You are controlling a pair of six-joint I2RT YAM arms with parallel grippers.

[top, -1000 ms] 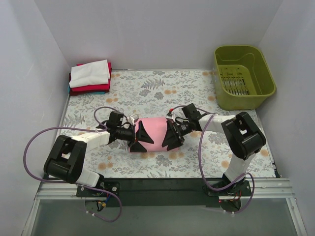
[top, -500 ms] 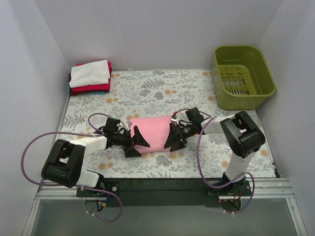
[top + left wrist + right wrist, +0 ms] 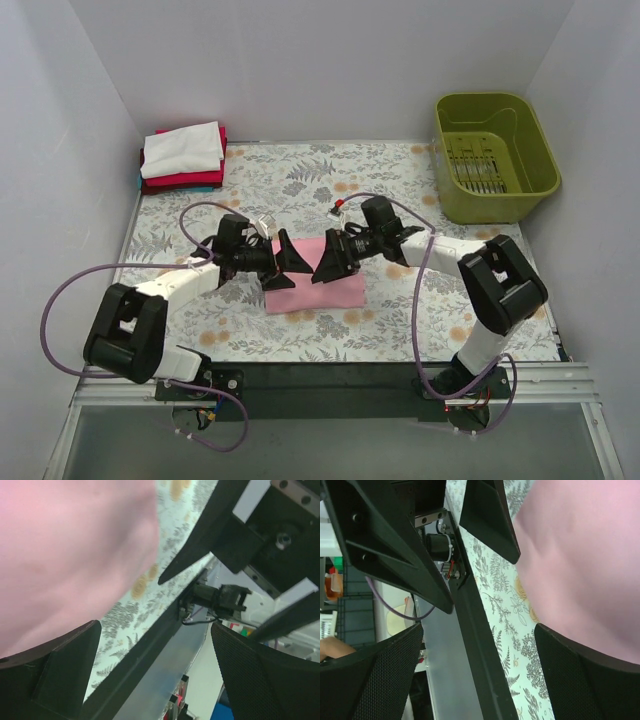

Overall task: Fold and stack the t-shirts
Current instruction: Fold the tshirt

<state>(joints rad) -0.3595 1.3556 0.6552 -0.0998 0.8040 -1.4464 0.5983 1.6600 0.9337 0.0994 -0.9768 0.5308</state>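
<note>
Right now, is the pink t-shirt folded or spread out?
Folded: the pink t-shirt lies as a compact rectangle on the floral cloth, no sleeves showing.

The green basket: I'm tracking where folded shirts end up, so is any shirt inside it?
No, the green basket shows only its bare slotted floor; the folded shirts sit stacked at the far left.

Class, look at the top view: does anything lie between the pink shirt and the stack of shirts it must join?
Nothing visible lies on the table cloth between the pink shirt and the stack at the far left. Only the left arm and its cable sit close to that line.
</note>
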